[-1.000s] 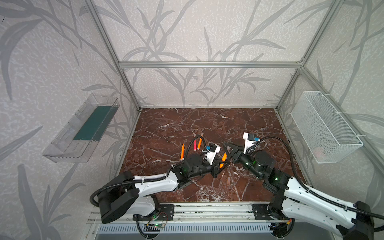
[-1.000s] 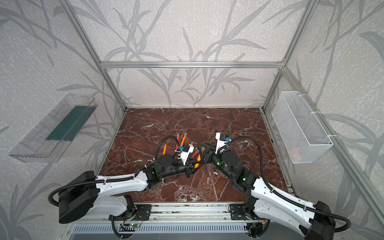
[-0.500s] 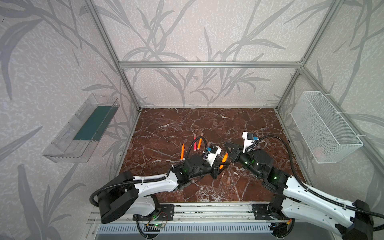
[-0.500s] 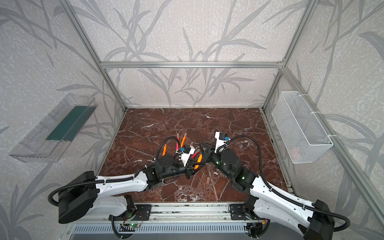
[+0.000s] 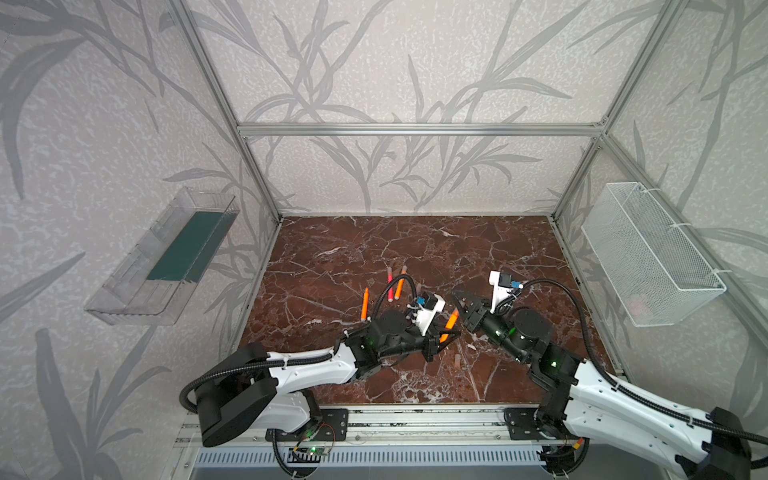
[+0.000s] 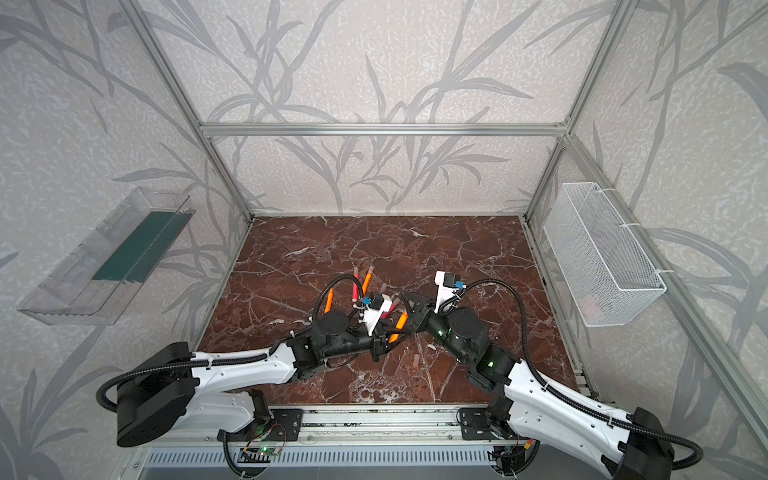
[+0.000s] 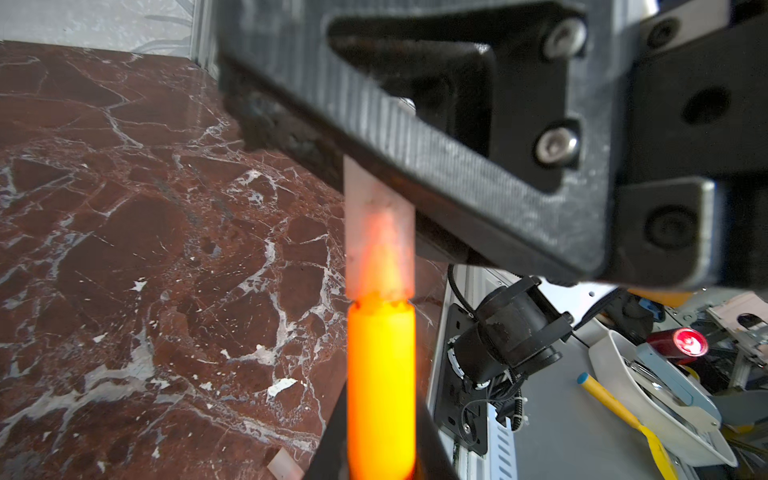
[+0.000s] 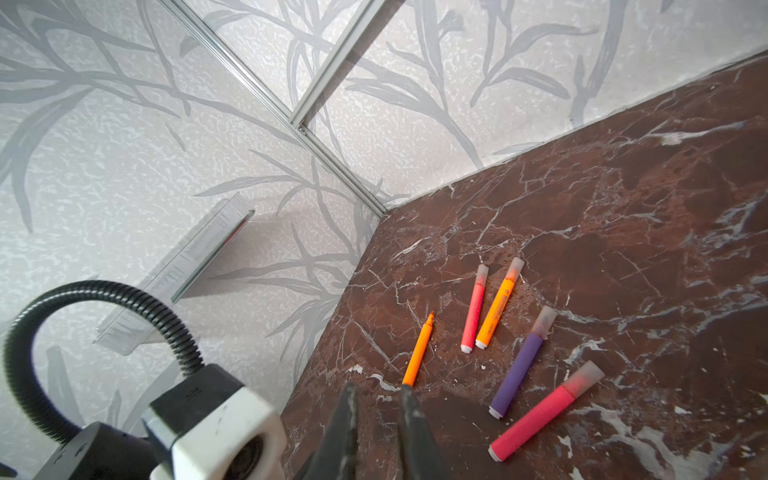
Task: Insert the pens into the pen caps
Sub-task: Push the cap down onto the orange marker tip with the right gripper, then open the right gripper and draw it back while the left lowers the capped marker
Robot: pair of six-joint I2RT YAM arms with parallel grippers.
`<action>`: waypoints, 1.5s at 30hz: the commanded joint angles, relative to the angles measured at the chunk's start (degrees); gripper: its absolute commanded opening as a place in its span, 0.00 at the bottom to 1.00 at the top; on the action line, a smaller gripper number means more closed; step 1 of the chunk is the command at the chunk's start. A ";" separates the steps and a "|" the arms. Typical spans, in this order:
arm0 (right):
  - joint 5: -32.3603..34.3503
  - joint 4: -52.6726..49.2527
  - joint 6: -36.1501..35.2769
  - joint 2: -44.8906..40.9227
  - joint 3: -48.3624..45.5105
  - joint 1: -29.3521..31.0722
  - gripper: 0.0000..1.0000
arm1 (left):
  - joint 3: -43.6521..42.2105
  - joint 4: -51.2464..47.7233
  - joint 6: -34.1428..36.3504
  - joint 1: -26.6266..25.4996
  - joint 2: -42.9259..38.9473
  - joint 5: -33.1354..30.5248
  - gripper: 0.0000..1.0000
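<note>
Left wrist view: the left pincer grips an orange pen, its tip inside a cap clamped by the closed right pincer, above the counter. Five other pens lie on it, four capped.

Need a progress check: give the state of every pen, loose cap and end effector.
Left end effector: shut on raised orange pen.
Raised orange pen: cap over its tip.
Right end effector: shut.
Bare orange pen: uncapped, lying.
Other lying orange pen: capped.
Pink pens: both capped, lying.
Purple pen: capped, lying.
Loose cap: empty, lying.
</note>
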 commanded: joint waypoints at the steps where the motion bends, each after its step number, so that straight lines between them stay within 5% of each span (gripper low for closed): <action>1: -5.37 2.00 0.14 -0.75 -2.08 0.43 0.00 | 1.75 5.35 -3.42 2.68 -1.35 1.59 0.00; 12: -13.14 7.34 -2.69 0.34 -4.97 0.99 0.00 | 3.29 3.47 -2.64 6.20 -3.91 3.38 0.00; 28: 1.93 14.41 -3.82 7.05 -9.63 18.78 0.00 | 13.00 -14.05 8.90 8.42 -9.21 -22.04 0.00; 33: -0.45 19.40 -2.76 11.38 -9.29 19.80 0.00 | 14.38 -14.62 7.79 10.42 -9.43 -19.99 0.00; 45: -8.78 28.87 -8.81 13.15 -11.10 19.83 0.00 | 11.94 -10.25 0.86 18.81 -12.31 -0.29 0.00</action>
